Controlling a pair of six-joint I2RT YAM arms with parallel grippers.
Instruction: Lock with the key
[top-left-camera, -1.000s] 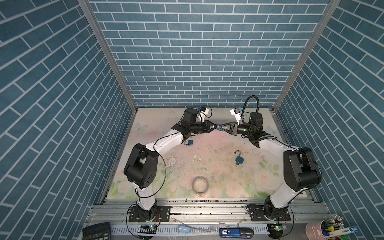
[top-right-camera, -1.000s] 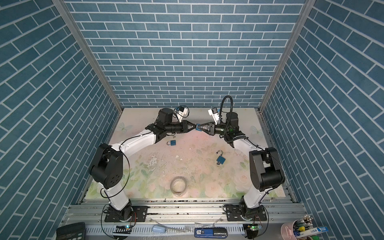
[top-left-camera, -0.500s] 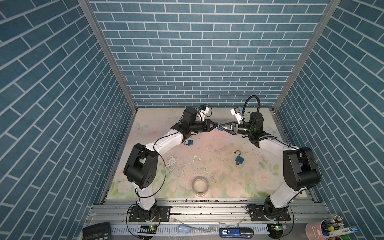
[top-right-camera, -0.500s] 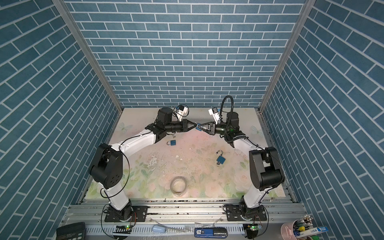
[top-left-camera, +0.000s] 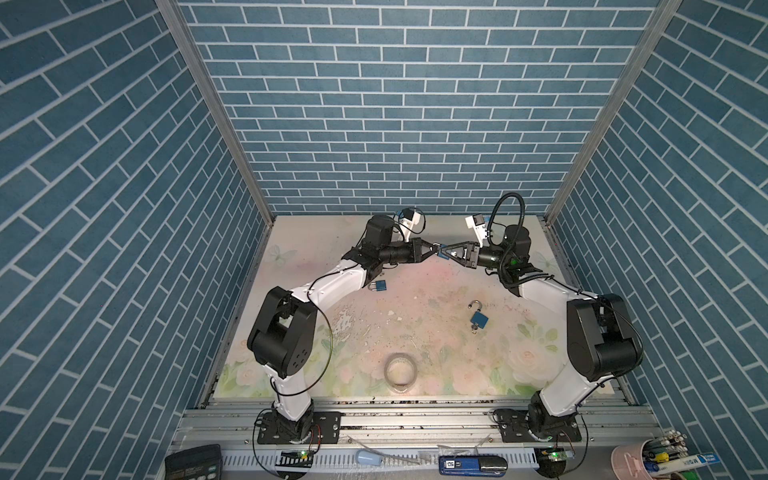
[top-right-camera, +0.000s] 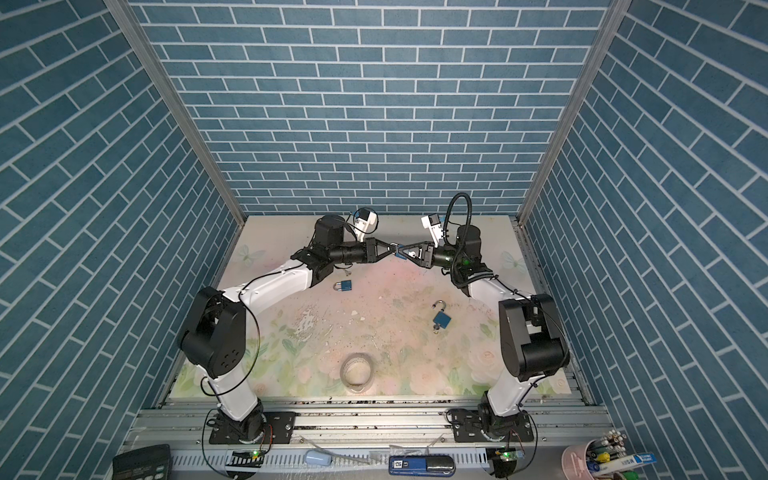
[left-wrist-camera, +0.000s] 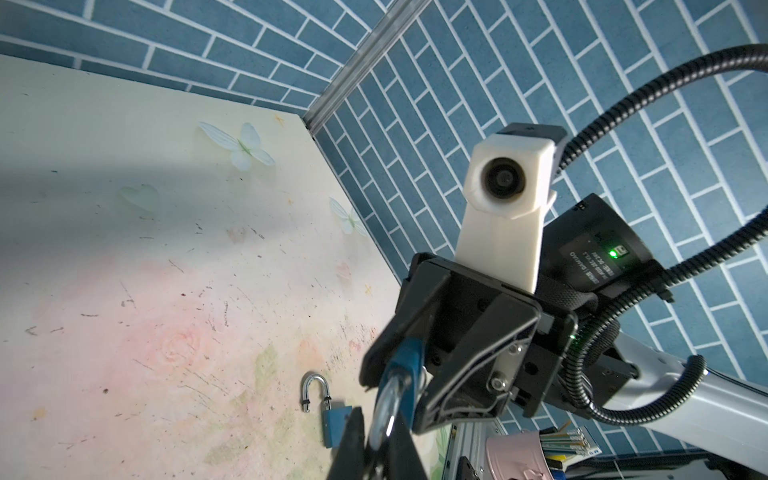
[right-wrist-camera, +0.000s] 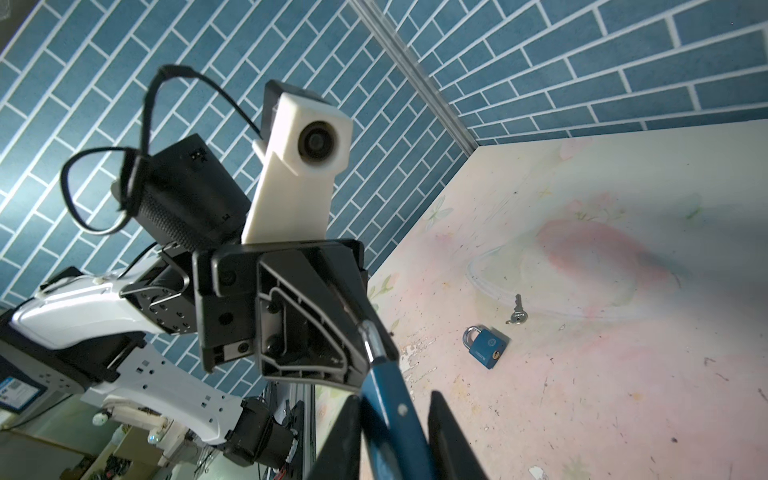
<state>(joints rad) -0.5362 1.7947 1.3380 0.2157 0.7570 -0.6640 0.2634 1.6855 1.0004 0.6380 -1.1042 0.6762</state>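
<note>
A blue padlock (top-left-camera: 439, 249) hangs in the air over the back middle of the table, between both grippers. My left gripper (top-left-camera: 433, 248) is shut on its silver shackle (left-wrist-camera: 385, 409). My right gripper (right-wrist-camera: 395, 397) stands open round the blue body (right-wrist-camera: 392, 419). The body leans on one finger, with a gap to the other. A loose key (right-wrist-camera: 516, 312) lies on the table beside a closed blue padlock (top-left-camera: 379, 285). An open-shackled padlock (top-left-camera: 478, 318) lies right of the middle, with a key stub (top-left-camera: 474, 328) in its base.
A tape roll (top-left-camera: 400, 371) lies near the front middle of the floral table (top-left-camera: 415, 299). Blue brick walls close in the back and both sides. A pink cup of pens (top-left-camera: 636, 461) and small devices sit below the front rail.
The right gripper's jaws have spread apart round the padlock body. The left gripper has closed a little tighter on the shackle. Both arms have barely moved.
</note>
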